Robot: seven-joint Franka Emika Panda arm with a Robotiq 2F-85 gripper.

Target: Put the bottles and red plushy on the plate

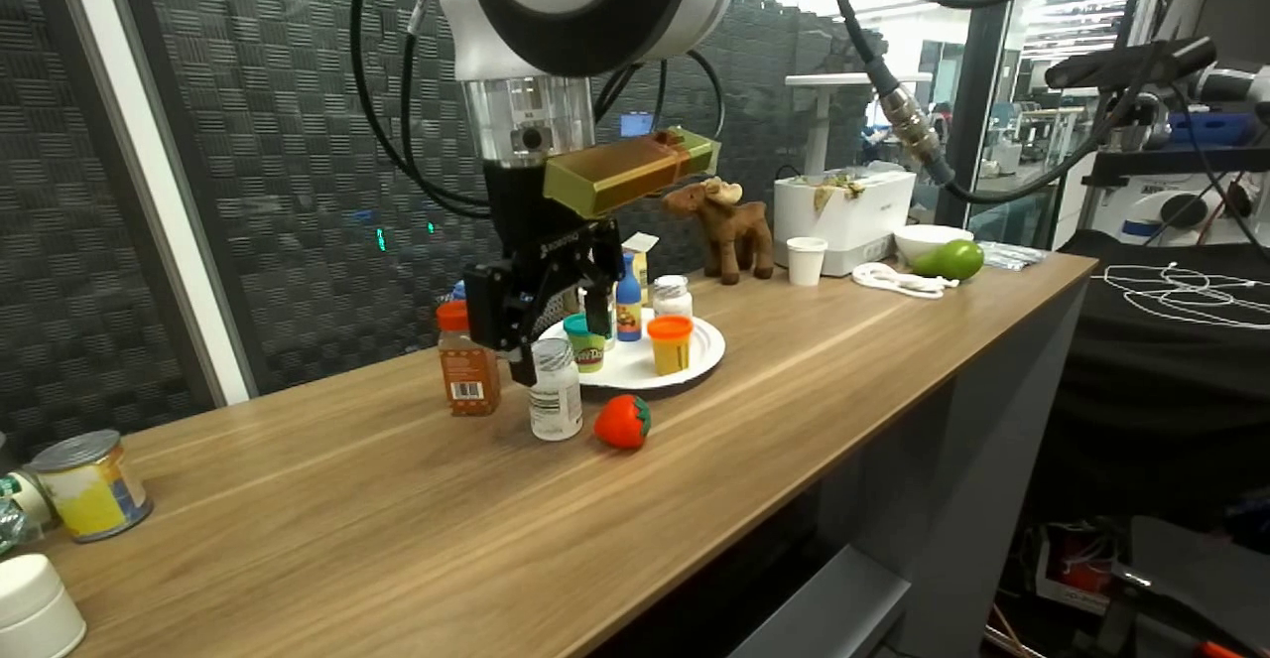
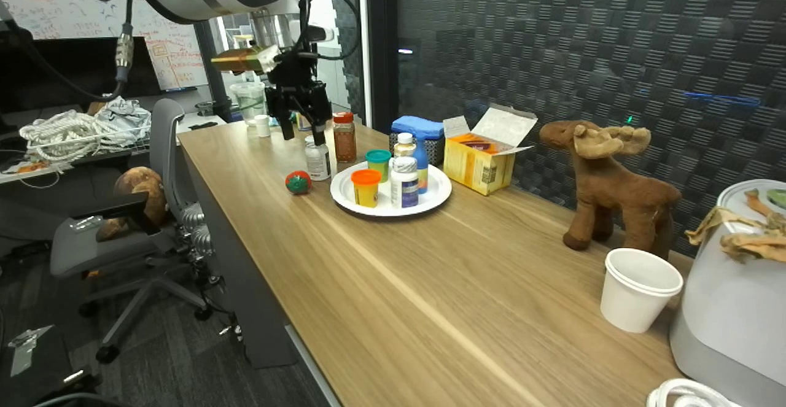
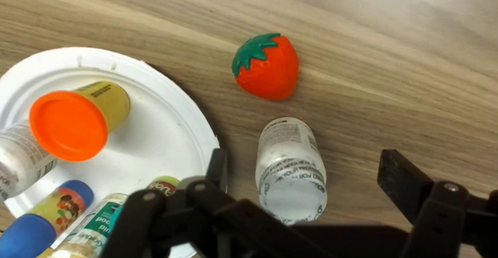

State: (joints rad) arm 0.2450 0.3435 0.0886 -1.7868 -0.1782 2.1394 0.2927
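My gripper stands open over a white bottle, its fingers apart from the bottle on either side in the wrist view. How high the fingertips are above the cap, I cannot tell. The bottle is upright on the table beside the round white plate. Close by lies the red plushy, a strawberry shape with green leaves. A reddish-brown bottle with a red cap stands off the plate in both exterior views. On the plate are a blue bottle, another white bottle, an orange-lidded tub, a green-lidded tub and a green-labelled bottle.
Behind the plate stand an opened yellow box and a blue-topped dark box. A brown plush moose and a white cup are further along. A yellow can and a white jar sit at the table's opposite end.
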